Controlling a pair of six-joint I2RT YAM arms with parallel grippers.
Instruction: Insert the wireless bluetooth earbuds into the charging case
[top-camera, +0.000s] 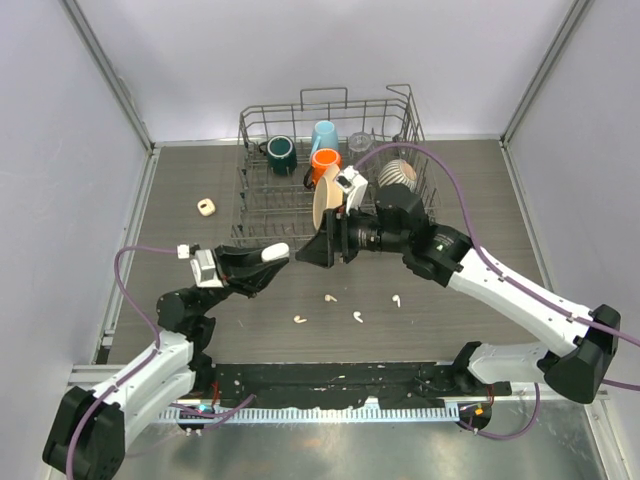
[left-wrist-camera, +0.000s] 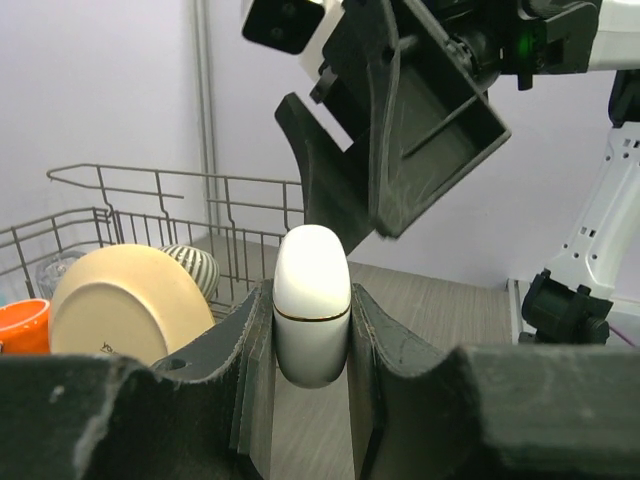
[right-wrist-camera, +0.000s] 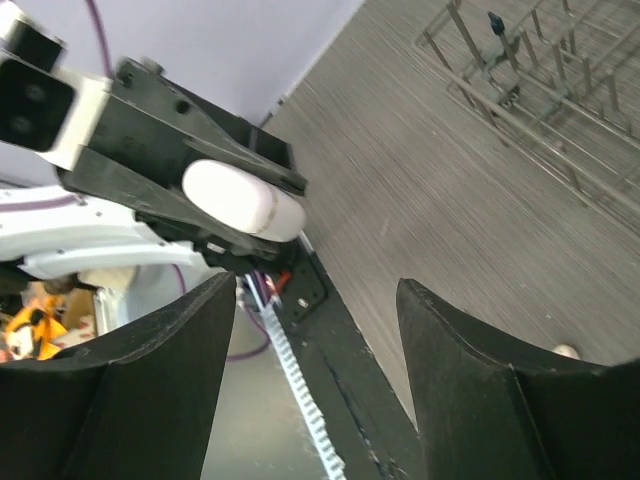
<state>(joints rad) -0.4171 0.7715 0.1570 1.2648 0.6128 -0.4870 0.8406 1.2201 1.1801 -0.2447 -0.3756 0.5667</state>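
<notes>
While the left gripper (top-camera: 268, 256) pinches the white charging case (top-camera: 274, 252), its lid apparently shut, no insertion is done: four earbuds (top-camera: 330, 297) lie loose on the table (top-camera: 480, 190) toward six o'clock. The right gripper (top-camera: 318, 248) stands spread and empty at the case's three o'clock. A dish rack (top-camera: 265, 200) sits at twelve, and a second small case (top-camera: 206, 207) at ten.
</notes>
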